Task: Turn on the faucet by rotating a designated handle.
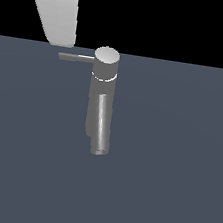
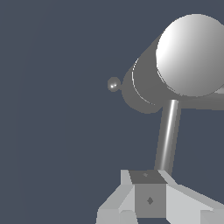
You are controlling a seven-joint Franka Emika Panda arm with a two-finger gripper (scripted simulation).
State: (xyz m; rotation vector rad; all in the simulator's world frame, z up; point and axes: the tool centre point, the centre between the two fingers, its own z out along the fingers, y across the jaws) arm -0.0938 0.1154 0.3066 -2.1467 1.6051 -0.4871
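Observation:
The faucet [image 1: 103, 82] is a grey upright cylinder with a pale round cap and a thick spout [image 1: 102, 127] slanting toward the camera. Its handle [image 1: 76, 57], a thin grey rod, sticks out from the cap toward the exterior view's left. My white gripper [image 1: 61, 39] hangs just above and behind the rod's free end; no gap shows between its fingers. In the wrist view the handle [image 2: 168, 133] runs from the faucet's cap [image 2: 192, 52] down to my gripper [image 2: 148, 192], whose fingers look shut together at the rod's tip, with nothing held.
The faucet stands on a plain dark blue-grey floor [image 1: 172, 193]. A small grey ball [image 2: 113, 84] shows beside the faucet body in the wrist view.

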